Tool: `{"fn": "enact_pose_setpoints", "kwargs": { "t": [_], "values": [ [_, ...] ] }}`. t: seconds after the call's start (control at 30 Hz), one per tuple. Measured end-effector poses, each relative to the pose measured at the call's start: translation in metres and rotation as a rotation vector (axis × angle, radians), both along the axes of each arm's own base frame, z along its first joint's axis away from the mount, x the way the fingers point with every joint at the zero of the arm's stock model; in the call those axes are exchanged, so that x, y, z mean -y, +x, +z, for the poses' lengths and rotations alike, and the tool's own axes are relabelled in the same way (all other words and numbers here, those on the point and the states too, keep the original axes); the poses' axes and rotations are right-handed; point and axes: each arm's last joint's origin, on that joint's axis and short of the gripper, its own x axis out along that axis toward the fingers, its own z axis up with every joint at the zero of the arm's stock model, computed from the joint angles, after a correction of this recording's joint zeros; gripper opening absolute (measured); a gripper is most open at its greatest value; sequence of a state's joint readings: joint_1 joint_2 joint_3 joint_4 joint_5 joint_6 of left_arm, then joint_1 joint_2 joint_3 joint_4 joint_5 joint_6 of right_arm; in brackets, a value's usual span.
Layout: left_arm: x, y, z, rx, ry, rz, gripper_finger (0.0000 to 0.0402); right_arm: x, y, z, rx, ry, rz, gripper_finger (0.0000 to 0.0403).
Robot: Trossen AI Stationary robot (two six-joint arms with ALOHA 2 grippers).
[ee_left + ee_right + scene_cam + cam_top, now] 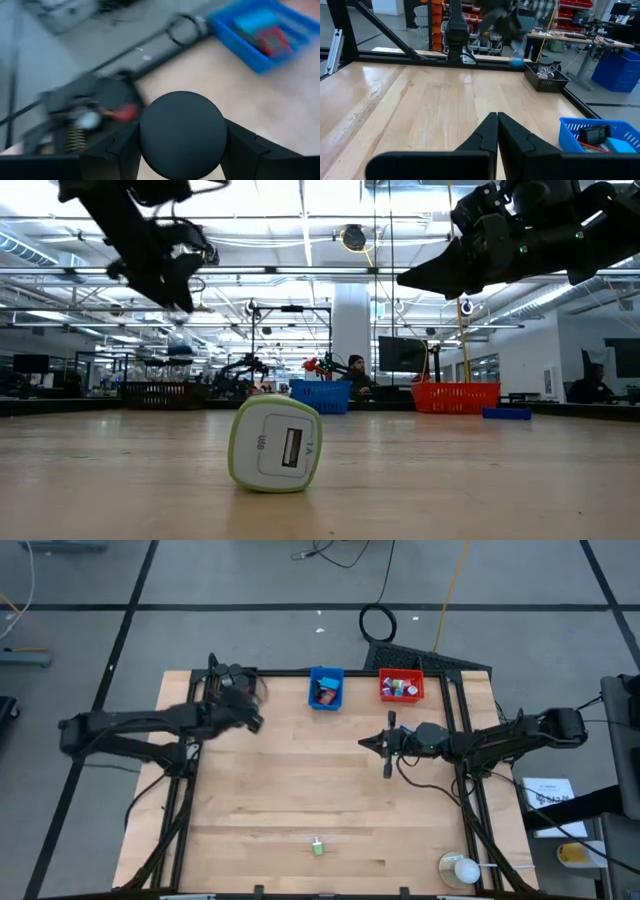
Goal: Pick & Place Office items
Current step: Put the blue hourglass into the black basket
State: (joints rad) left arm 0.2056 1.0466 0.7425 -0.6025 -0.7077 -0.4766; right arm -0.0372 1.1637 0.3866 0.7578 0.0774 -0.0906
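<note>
- My left gripper (pixel 252 712) is up at the far left of the table (pixel 300 790), right by the black bin (pixel 546 75). In my left wrist view a round black thing (pixel 182 132) sits between my fingers (pixel 120 150), which seem clamped on it, though I can't tell if they're truly squeezing.
- My right gripper (pixel 368 743) hangs over the middle-right of the table, fingers pressed together, holding nothing.
- Office items: a green-and-white charger (pixel 275 444) lies alone near the front edge. Others sit in the blue bin (pixel 326 688) and the red bin (pixel 401 686) at the far edge.
</note>
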Motion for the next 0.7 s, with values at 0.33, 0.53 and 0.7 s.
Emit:
{"fn": "enact_pose_setpoints", "kwargs": {
  "t": [0.33, 0.53, 0.7],
  "values": [
    [-0.038, -0.048, -0.020, 0.012, 0.026, 0.317, 0.0209, 0.000, 0.000, 0.000, 0.001, 0.000, 0.000, 0.0004],
    [-0.063, -0.061, -0.034, 0.070, 0.037, 0.400, 0.0209, 0.000, 0.000, 0.000, 0.001, -0.006, 0.001, 0.0004],
    [-0.076, -0.064, -0.038, 0.137, 0.071, 0.415, 0.0209, 0.000, 0.000, 0.000, 0.001, -0.008, 0.001, 0.0004]
  ]
}}
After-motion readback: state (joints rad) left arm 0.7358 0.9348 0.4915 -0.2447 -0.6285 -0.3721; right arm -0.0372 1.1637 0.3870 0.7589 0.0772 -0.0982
